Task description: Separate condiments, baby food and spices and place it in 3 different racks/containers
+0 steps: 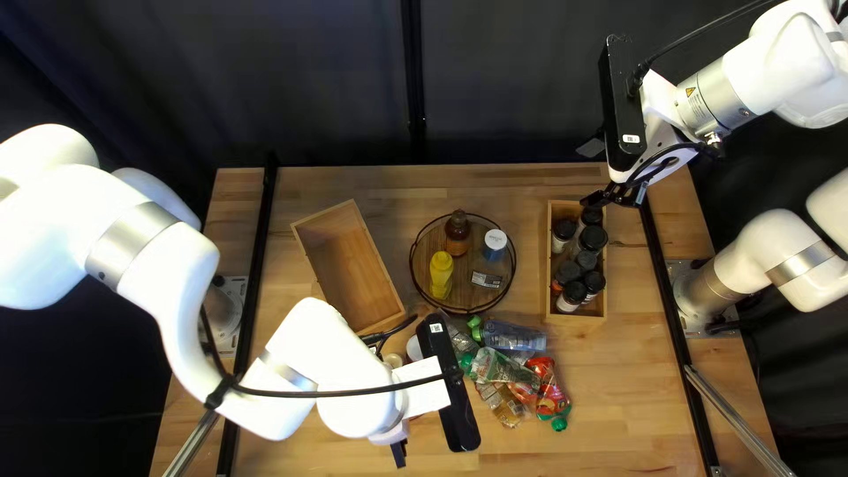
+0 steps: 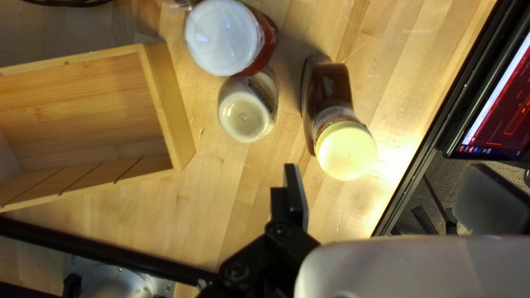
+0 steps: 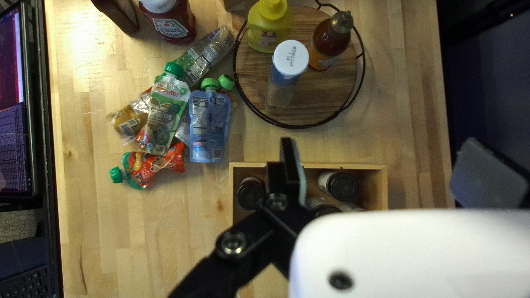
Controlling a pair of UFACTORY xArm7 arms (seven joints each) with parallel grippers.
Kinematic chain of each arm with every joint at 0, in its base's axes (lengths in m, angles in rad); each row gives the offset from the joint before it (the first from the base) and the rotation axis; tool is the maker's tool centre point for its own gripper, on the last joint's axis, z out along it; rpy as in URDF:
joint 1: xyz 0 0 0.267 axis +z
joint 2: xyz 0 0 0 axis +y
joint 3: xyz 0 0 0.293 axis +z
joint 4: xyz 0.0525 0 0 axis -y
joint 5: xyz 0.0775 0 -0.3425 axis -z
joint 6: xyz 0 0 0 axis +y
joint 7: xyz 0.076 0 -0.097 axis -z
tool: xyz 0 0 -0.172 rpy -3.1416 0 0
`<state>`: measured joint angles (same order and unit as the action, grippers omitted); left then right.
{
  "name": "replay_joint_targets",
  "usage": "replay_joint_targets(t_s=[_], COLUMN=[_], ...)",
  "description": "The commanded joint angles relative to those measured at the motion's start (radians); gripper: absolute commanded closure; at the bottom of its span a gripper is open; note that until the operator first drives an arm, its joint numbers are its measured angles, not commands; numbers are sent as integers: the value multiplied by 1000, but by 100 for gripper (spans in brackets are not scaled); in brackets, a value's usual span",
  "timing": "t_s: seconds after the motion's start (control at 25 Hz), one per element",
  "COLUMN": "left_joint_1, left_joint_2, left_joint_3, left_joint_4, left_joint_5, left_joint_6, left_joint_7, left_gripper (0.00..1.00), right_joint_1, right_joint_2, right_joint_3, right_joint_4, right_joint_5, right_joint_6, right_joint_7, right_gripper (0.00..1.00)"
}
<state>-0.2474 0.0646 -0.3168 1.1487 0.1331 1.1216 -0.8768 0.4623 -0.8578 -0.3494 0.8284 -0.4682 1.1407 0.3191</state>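
My left gripper (image 1: 399,453) hangs over the near table; in the left wrist view that gripper (image 2: 392,196) stands open and holds nothing. Ahead are a brown bottle with yellow lid (image 2: 346,149), a cream-lidded jar (image 2: 245,115) and a white-capped red bottle (image 2: 223,37). My right gripper (image 1: 594,174), open and free of objects, is above the far end of the spice box (image 1: 576,320); its wrist view shows that gripper (image 3: 389,168) too. Mustard (image 1: 441,274), brown sauce (image 1: 458,231) and a white-lidded shaker (image 3: 290,60) are on the round rack (image 1: 473,310). Food pouches (image 1: 508,337) lie piled nearby.
Left of the round rack a bare wooden box (image 1: 347,265) sits at an angle. Black rails (image 1: 252,309) run along both table sides. Beyond the near edge a monitor (image 2: 505,105) shows. The left arm crosses above the table's near left part.
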Motion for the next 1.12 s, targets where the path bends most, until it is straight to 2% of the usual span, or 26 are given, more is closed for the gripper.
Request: replay_joint_targets(t_s=[0.04,0.16,0.2,0.24,0.32,0.36,0.56,0.72,0.92,1.12], left_joint_1=[-6,-10,-9,-8,-8,-7,-8,-11,-10,18], left_joint_2=[21,31,34,39,42,44,46,45,42,59], left_joint_3=[-2,-4,-4,-4,-4,-4,-4,-9,-12,5], left_joint_4=[9,14,14,14,16,17,28,70,198,328], left_joint_5=[17,26,27,25,24,23,24,19,-3,-36], left_joint_6=[8,12,10,5,3,3,15,52,158,228], left_joint_7=[-14,-20,-18,-13,-9,-5,4,19,78,196], left_gripper=[0,3,14,38,69,94,100,100,100,100], right_joint_1=[0,0,0,0,0,0,0,0,0,0], right_joint_2=[0,0,0,0,0,0,0,0,0,0], right_joint_3=[0,0,0,0,0,0,0,0,0,0], right_joint_4=[0,0,0,0,0,0,0,0,0,0], right_joint_5=[0,0,0,0,0,0,0,0,0,0], right_joint_6=[0,0,0,0,0,0,0,0,0,0], right_joint_7=[0,0,0,0,0,0,0,0,0,0], right_gripper=[0,0,0,0,0,0,0,0,0,0])
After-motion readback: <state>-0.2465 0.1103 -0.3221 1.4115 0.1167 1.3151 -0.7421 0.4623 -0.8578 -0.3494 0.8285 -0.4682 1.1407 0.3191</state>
